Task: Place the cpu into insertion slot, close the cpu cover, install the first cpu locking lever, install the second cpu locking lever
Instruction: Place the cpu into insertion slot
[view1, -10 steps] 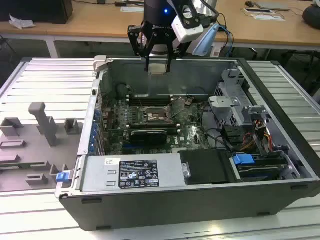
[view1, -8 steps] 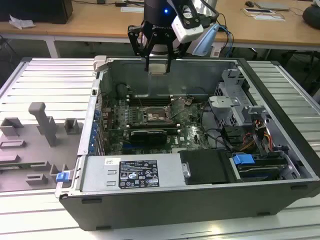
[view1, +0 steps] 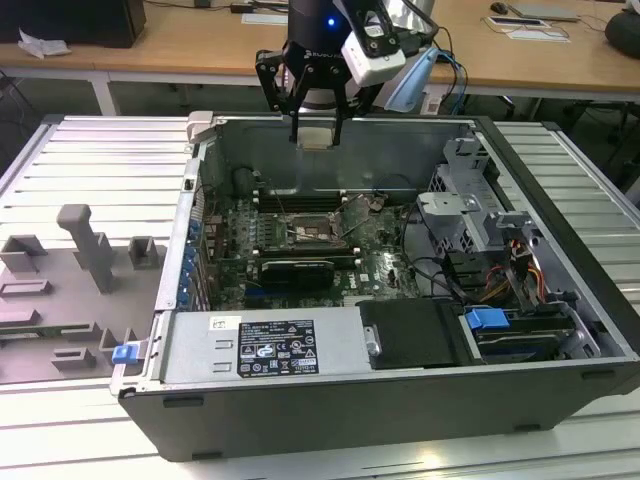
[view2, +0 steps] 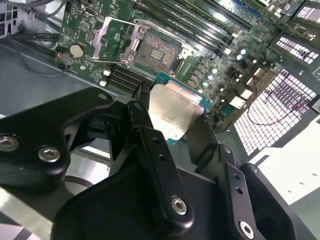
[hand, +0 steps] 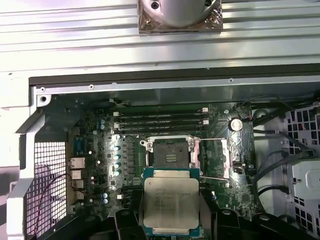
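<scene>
One tool grips cpu above motherboard.

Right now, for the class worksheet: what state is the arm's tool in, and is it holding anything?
The tool is shut on the cpu, which is not yet in the insertion slot.

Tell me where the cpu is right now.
The cpu is clamped in the gripper, raised over the open computer case near its far wall in the exterior view, not yet touching the empty, uncovered insertion slot on the motherboard.
</scene>
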